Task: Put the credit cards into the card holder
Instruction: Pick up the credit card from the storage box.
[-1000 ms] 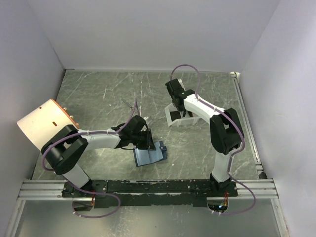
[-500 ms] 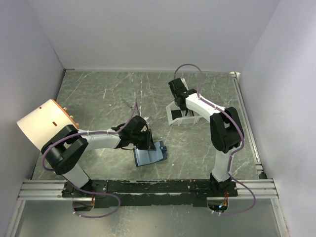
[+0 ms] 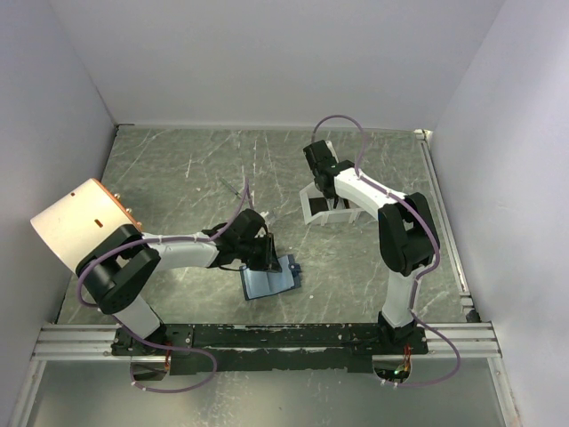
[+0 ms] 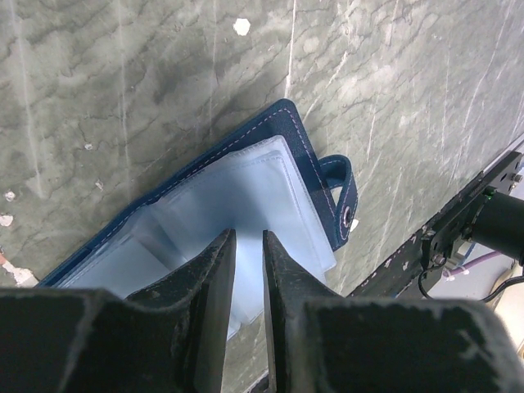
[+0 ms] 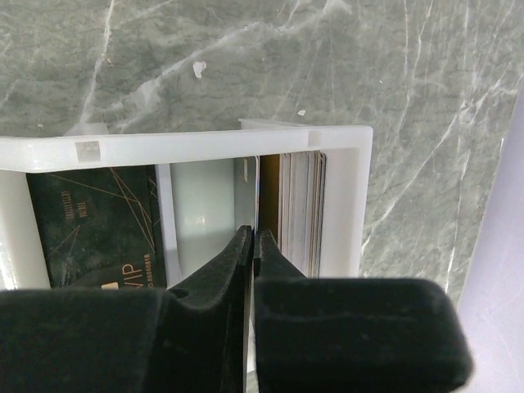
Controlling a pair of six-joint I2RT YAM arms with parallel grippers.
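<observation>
Right arm has edged rightward over the white tray (image 5: 348, 196). Its pincer (image 5: 252, 239) is closed at an upright pale card (image 5: 246, 192), and whether it holds the card I cannot tell. More credit cards (image 5: 301, 209) stand just beside, and 1 dark card (image 5: 90, 221) lies flat. Left pincer (image 4: 246, 246), narrowly parted, rests on the card holder (image 4: 278, 184), spread open on the bench (image 4: 123, 82).

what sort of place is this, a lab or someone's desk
Most likely a robotics lab test cell: plain white walls box in a grey marble-patterned tabletop, and two black-and-white robot arms are bolted to a silver metal rail at its near edge.
</observation>
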